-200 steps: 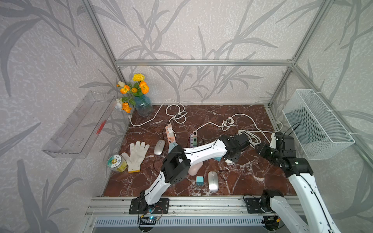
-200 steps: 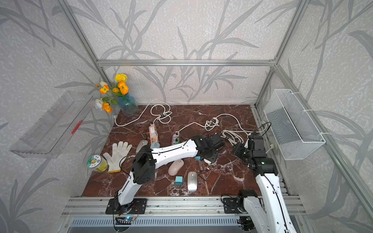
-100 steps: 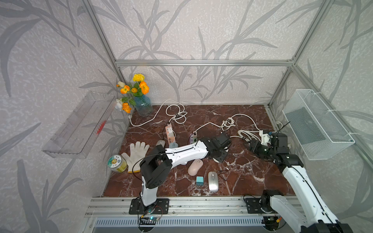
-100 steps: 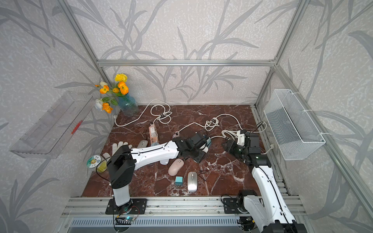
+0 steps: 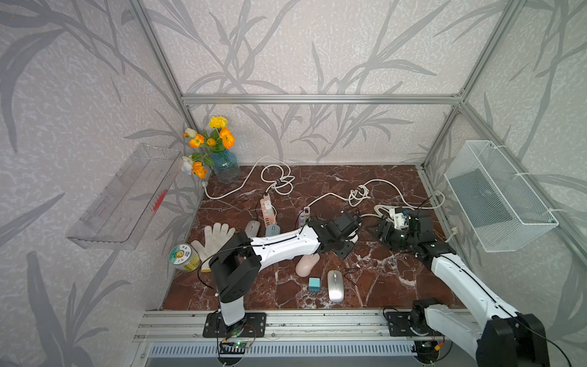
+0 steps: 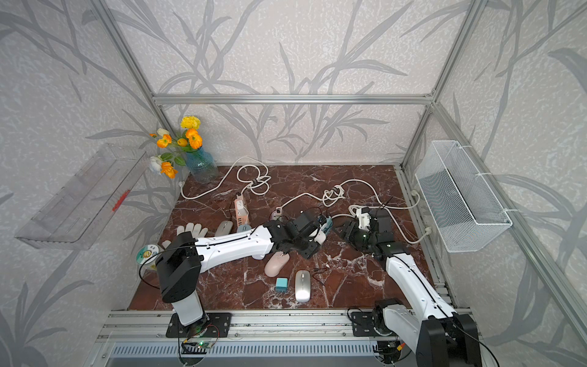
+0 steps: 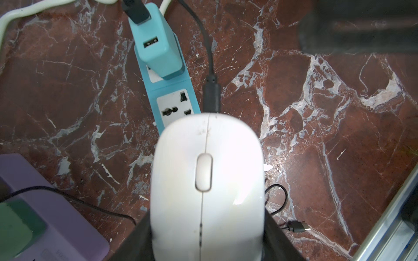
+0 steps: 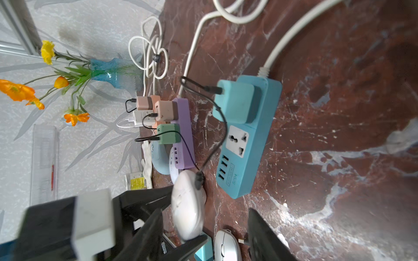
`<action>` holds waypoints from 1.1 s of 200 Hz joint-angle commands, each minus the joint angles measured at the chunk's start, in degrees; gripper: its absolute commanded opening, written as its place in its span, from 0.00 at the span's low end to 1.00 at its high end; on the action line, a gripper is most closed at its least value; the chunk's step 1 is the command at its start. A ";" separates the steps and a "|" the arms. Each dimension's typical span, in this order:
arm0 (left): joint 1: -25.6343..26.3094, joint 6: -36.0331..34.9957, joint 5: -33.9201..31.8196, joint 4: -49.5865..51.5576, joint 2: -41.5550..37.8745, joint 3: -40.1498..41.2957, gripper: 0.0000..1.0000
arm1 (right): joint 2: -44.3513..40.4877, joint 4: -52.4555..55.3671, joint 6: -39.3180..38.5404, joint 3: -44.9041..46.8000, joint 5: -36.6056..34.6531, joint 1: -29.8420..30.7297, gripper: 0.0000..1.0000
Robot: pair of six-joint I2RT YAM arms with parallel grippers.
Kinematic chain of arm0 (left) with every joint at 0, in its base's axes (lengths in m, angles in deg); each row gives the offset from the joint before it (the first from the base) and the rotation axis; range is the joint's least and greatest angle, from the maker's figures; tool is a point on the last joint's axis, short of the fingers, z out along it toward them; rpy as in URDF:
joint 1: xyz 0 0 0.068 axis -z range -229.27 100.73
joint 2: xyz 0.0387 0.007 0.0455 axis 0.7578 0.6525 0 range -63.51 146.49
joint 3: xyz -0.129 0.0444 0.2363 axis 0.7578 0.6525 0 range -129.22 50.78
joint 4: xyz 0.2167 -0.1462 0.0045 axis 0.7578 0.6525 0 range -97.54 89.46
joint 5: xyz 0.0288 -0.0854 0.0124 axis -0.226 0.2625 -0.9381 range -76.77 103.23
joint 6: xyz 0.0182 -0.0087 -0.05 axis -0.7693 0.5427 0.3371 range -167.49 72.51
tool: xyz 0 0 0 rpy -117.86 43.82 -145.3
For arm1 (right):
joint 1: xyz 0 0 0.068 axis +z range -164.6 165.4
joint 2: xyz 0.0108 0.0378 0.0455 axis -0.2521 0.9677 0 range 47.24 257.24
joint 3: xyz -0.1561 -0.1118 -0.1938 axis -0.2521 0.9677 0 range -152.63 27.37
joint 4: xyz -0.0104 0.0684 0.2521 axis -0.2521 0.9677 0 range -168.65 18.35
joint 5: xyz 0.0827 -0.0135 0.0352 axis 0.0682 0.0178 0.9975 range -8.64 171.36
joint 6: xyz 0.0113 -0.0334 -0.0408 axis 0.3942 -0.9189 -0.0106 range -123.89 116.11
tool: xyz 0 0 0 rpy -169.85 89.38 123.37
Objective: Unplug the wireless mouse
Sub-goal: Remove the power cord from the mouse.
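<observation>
Mouse, the white one (image 7: pixel 207 180), is pinched at its sides by the left gripper (image 7: pixel 207 222) just beside the blue power strip (image 7: pixel 174 101), with the black plug (image 7: pixel 211 97) seated in its front. The holding step seems done. Next the right gripper (image 5: pixel 382 230), facing it nearby with fingers spread and empty, must pinch that plug and pull straight.

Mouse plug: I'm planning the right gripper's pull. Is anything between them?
Nothing visible. The black plug juts free from the white mouse clamped by the left gripper; the teal power strip lies beside, not across, the right gripper's likely path.
</observation>
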 commanded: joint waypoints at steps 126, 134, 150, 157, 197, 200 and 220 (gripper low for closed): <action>-0.61 -0.61 1.27 -1.54 -4.14 2.64 0.00 | 14.73 -16.32 14.02 -2.15 -0.89 4.53 0.44; -0.61 -0.61 1.62 -1.58 -4.29 2.74 0.00 | 15.35 -17.38 14.71 -2.26 -0.30 4.53 0.43; -0.60 -0.70 2.09 -1.64 -4.49 2.91 0.00 | 16.34 -18.03 15.36 -2.97 0.46 4.70 0.41; -0.68 -0.78 2.18 -1.55 -4.54 2.84 0.00 | 16.64 -17.76 15.22 -3.38 0.42 4.84 0.40; -0.73 -1.34 2.19 -0.67 -4.43 2.47 0.00 | 16.39 -16.93 15.21 -4.08 -0.19 5.06 0.24; -0.77 -1.38 2.14 -0.66 -4.49 2.47 0.00 | 16.33 -17.04 15.29 -4.08 -0.15 5.06 0.23; -0.79 -1.28 2.34 -0.49 -4.46 2.56 0.00 | 16.12 -16.79 15.44 -4.41 0.32 5.15 0.15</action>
